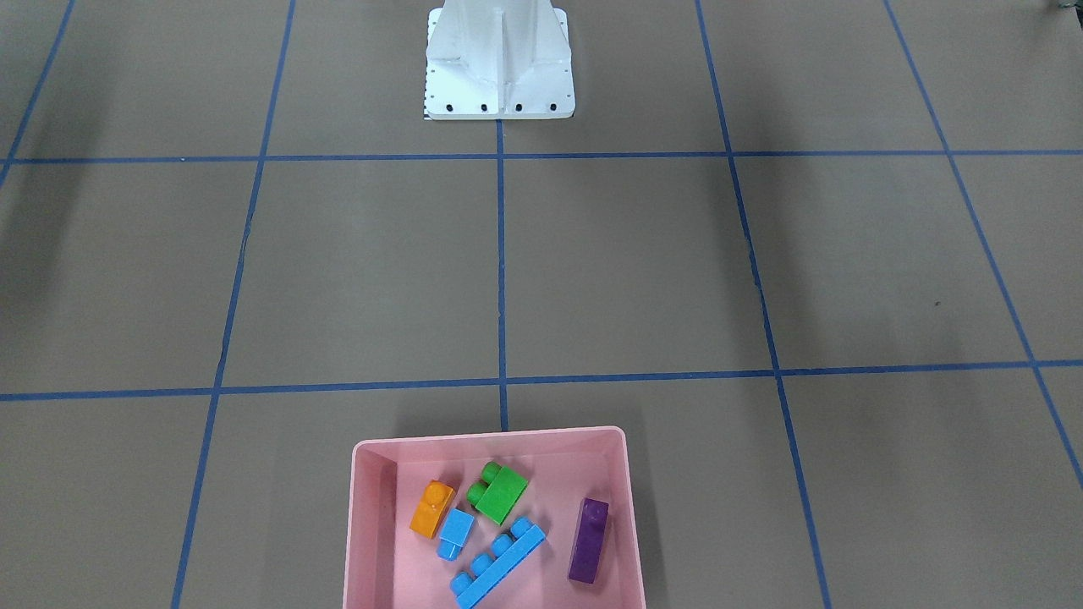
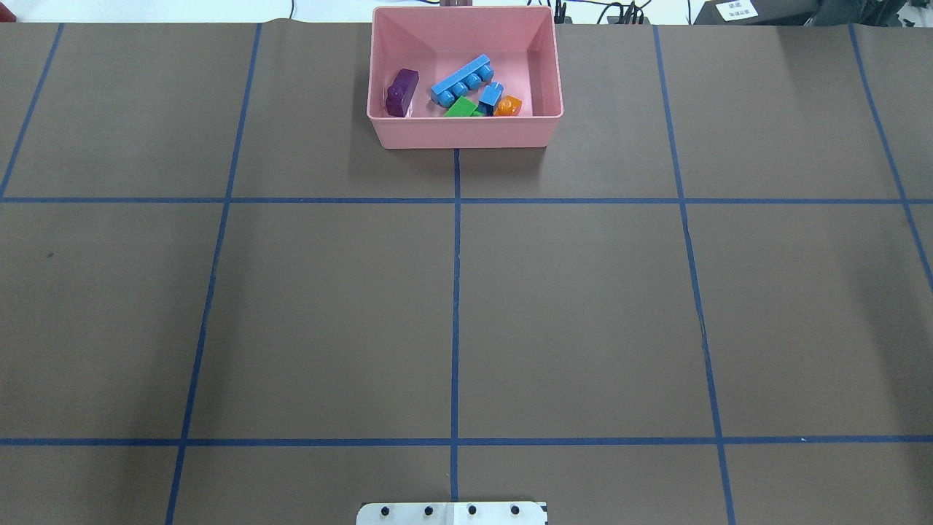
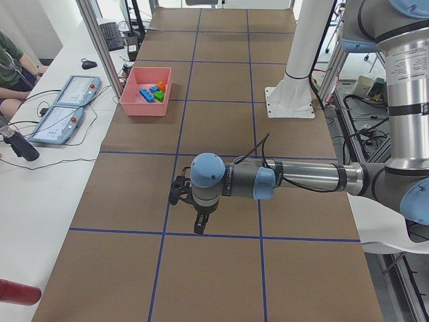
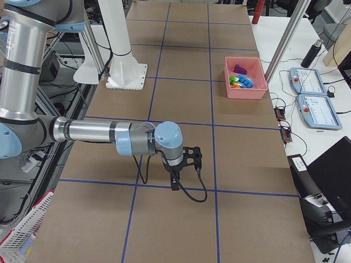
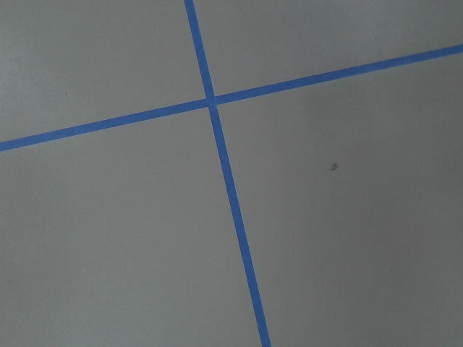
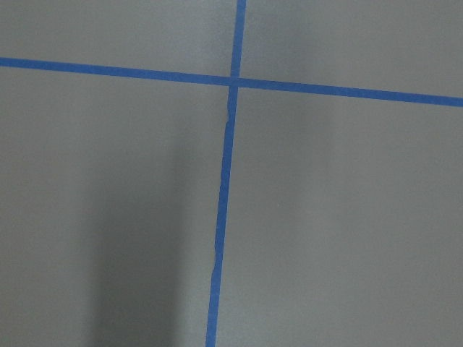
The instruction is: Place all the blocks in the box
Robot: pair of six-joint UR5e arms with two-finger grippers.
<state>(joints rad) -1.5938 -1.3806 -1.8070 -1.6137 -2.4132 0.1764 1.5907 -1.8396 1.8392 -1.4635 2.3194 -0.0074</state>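
Task status: judged complete, as far as the views show. All five blocks lie inside the box (image 2: 466, 135), which stands at the far edge of the worktop (image 2: 583, 306), centred on the middle tape line. Order in the overhead view, left to right: the purple block (image 2: 401, 92) lies alone near the left wall. The long blue block (image 2: 461, 82) lies diagonally at the centre. The green block (image 2: 461, 109) sits just in front of it by the near wall. The small blue block (image 2: 490, 96) is just beside the green one. The orange block (image 2: 508, 106) is at the right, close beside the small blue one. No block appears outside the box in any view, so no transfer step seems to be left. The left fingers (image 3: 199, 223) point down over the worktop at that end of the table, well apart from the box. They appear only in a side view, so whether they are spread or pressed together cannot be told. No block is seen at them. The right fingers (image 4: 175, 183) hang likewise over the opposite end of the worktop, well apart from the box. Their opening cannot be told either, and no block is seen at them.
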